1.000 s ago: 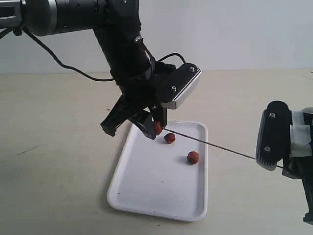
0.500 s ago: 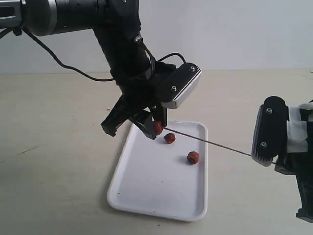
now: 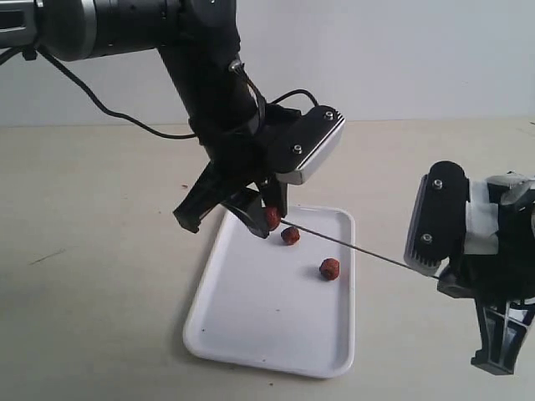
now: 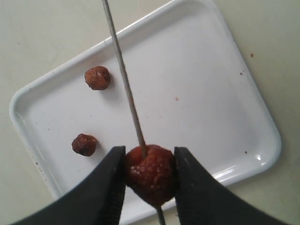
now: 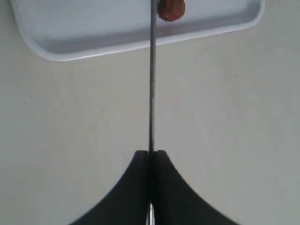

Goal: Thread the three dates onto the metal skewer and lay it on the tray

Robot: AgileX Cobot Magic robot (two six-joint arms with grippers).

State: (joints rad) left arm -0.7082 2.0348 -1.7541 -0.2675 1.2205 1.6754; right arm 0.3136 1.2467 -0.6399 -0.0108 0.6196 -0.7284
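A matt beige tabletop — behind it a plain pale wall, soft even light

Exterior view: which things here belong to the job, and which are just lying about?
Part of the job: tray; skewer, gripped by the right tool; one date pinched in the left tool; two dates lying on the tray.
Just there: table; black cable on the arm.

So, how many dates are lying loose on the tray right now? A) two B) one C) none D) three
A: a loose date and a second loose date lie on the tray, while the third date is clamped in the left pincer, pierced by the skewer.
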